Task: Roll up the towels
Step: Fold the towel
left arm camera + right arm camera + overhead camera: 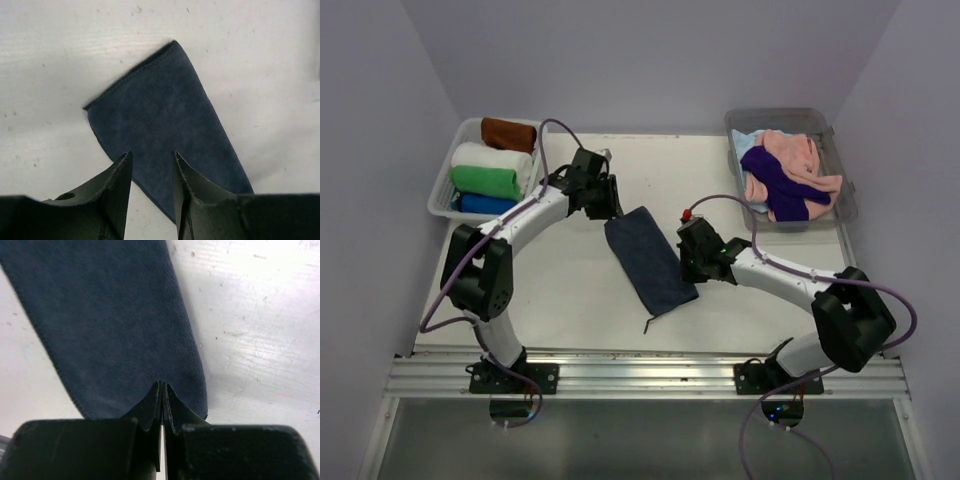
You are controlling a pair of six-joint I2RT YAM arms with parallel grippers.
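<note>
On the white table (pixel 570 300) the dark grey-blue towel (pixel 650 258) looks soft and limp, best pinched at a short edge; left hand (pixel 151 156) parted, right hand (pixel 162 385) closed.

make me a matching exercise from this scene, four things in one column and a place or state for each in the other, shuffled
Column one
1 dark grey-blue terry towel
2 green terry towel
3 purple terry towel
4 right gripper

Column two
a shut
b rolled, in the left white plastic bin
c unrolled, in the right clear plastic bin
d flat on the white table

Pairs: 1-d, 2-b, 3-c, 4-a
</note>
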